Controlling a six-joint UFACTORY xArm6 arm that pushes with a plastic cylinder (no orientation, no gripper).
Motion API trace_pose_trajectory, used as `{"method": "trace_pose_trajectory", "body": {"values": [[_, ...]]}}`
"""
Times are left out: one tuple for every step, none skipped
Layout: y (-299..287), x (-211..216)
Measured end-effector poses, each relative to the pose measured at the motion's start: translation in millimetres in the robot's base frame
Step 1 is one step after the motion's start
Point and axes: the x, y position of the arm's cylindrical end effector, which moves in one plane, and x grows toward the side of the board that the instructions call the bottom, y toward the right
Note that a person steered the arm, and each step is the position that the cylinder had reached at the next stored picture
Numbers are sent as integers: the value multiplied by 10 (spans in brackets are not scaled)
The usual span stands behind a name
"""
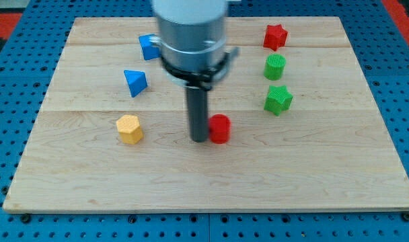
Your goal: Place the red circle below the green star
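The red circle (pixel 220 128) lies near the middle of the wooden board (pixel 211 175). The green star (pixel 278 99) lies up and to the right of it, toward the view's right. My tip (pixel 199 139) stands on the board right at the red circle's left side, touching it or nearly so. The rod rises from there to the grey arm body (pixel 191 30) at the view's top.
A green circle (pixel 275 67) sits just above the green star, and a red star (pixel 275 36) above that. A yellow hexagon (pixel 130 129) lies left of my tip. A blue triangle (pixel 134 82) and another blue block (pixel 149 47) lie at the upper left.
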Motion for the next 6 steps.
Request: {"method": "trace_pose_trajectory", "body": {"values": [[601,74],[620,87],[117,-9],[186,-339],[516,-344],[742,-111]]}}
